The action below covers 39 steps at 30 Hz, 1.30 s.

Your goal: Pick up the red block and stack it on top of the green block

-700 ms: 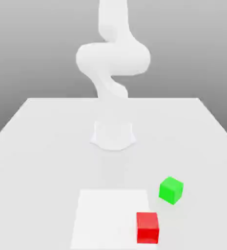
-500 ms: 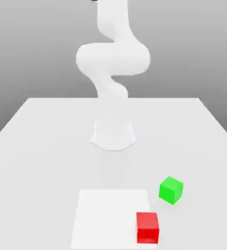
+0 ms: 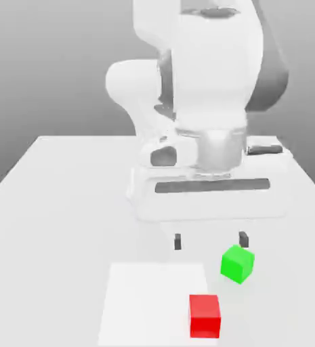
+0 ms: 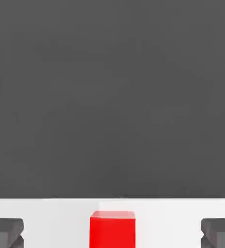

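On the white tabletop [image 3: 51, 203], the red block [image 3: 204, 315] sits near the front edge, the green block [image 3: 238, 263] just behind it. Above hangs the pincer [image 3: 212, 240], spread wide and empty: approach stage, with descent over red likely next.

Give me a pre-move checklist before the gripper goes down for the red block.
1. Gripper open, fingers wide apart: ok.
2. Nothing held between the fingers: ok.
3. Red block free on the table, apart from the green block: ok.
4. Red block centred between the fingertips in the hand view: ok.
5. Green block top bare for stacking: ok.
6. Clearance between a finger and the green block during descent: cannot tell.
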Available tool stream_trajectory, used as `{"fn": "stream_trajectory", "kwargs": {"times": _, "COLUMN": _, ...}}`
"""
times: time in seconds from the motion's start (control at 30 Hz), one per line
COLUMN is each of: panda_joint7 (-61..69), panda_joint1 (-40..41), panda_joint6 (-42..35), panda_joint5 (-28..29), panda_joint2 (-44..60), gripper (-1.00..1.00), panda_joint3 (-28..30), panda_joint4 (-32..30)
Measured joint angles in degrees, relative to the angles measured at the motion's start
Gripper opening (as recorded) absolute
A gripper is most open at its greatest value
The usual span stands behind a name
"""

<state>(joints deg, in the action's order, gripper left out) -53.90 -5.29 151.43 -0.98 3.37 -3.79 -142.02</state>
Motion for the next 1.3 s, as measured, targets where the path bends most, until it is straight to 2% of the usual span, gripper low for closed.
{"fn": "stream_trajectory", "kwargs": {"times": 0.27, "panda_joint7": -3.85, "panda_joint1": -1.99, "panda_joint6": 10.66, "panda_joint5": 3.46, "panda_joint2": 16.57, "gripper": 0.0, "panda_joint3": 1.56, "panda_joint4": -0.13}}
{"fn": "stream_trajectory", "kwargs": {"times": 0.3, "panda_joint7": -4.0, "panda_joint1": -2.0, "panda_joint6": 11.68, "panda_joint5": 3.66, "panda_joint2": 17.78, "gripper": -1.0, "panda_joint3": 1.61, "panda_joint4": 0.04}}
{"fn": "stream_trajectory", "kwargs": {"times": 0.53, "panda_joint7": -4.1, "panda_joint1": -1.93, "panda_joint6": 11.61, "panda_joint5": 3.78, "panda_joint2": 17.65, "gripper": -1.0, "panda_joint3": 1.55, "panda_joint4": 0.02}}
{"fn": "stream_trajectory", "kwargs": {"times": 0.7, "panda_joint7": -2.85, "panda_joint1": -1.45, "panda_joint6": 4.11, "panda_joint5": 2.4, "panda_joint2": 8.59, "gripper": -1.0, "panda_joint3": 0.62, "panda_joint4": -1.56}}
{"fn": "stream_trajectory", "kwargs": {"times": 0.9, "panda_joint7": 13.17, "panda_joint1": -6.67, "panda_joint6": 2.25, "panda_joint5": -3.24, "panda_joint2": -3.26, "gripper": -1.0, "panda_joint3": -5.91, "panda_joint4": -11.46}}
{"fn": "stream_trajectory", "kwargs": {"times": 1.03, "panda_joint7": 22.69, "panda_joint1": -11.47, "panda_joint6": 1.72, "panda_joint5": -4.13, "panda_joint2": -11.03, "gripper": -1.0, "panda_joint3": -6.69, "panda_joint4": -18.67}}
{"fn": "stream_trajectory", "kwargs": {"times": 1.13, "panda_joint7": 24.94, "panda_joint1": -12.5, "panda_joint6": 4.47, "panda_joint5": -2.61, "panda_joint2": -10.81, "gripper": -1.0, "panda_joint3": -7.49, "panda_joint4": -21.23}}
{"fn": "stream_trajectory", "kwargs": {"times": 1.3, "panda_joint7": 21.52, "panda_joint1": -12.14, "panda_joint6": 13.8, "panda_joint5": 2.91, "panda_joint2": -1.33, "gripper": -1.0, "panda_joint3": -6.69, "panda_joint4": -21.22}}
